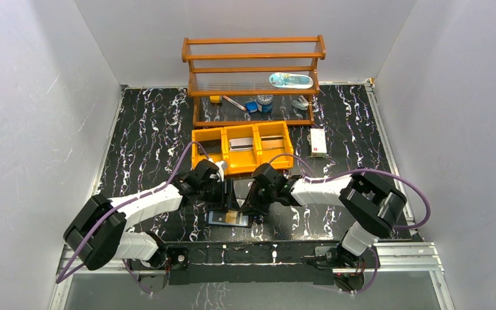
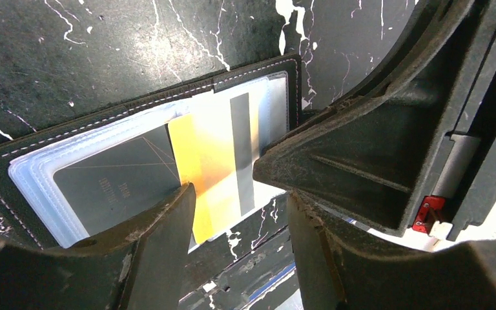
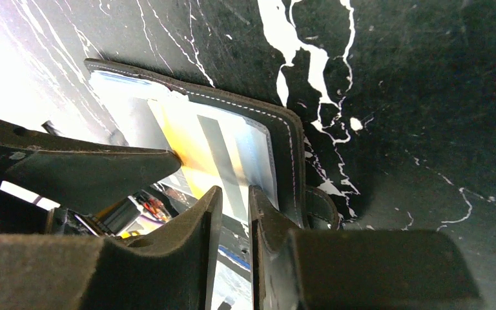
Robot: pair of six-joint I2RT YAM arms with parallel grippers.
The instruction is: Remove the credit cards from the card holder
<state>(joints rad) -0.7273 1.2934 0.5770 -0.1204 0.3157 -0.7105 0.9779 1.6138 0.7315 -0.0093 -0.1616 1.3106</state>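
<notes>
We see the card holder point(image 1: 223, 218) open on the worktop point(image 1: 142, 129) between the arms, a dark card point(image 2: 123, 174) sleeved in one panel, a yellow grey-striped card point(image 2: 210, 161) sticking out of the other (black stitched outside, clear sleeves), left jaws apart, right jaws narrowly apart astride that card's edge.

1. Card holder point(image 1: 228, 218): from above, partly hidden under left gripper point(image 1: 225, 192) and right gripper point(image 1: 248, 205); panels distinguishable there.
2. Yellow card point(image 2: 214, 161): near end covered by a left finger point(image 2: 155, 245); face washed by glare, no print legible.
3. Dark card point(image 2: 119, 177): lettering too small to read; near corner hidden behind same finger.
4. Right gripper, wrist view: contact with yellow card's edge not determinable.
5. Shelf point(image 1: 253, 57) items, bin point(image 1: 196, 145) contents: too small to identify.
</notes>
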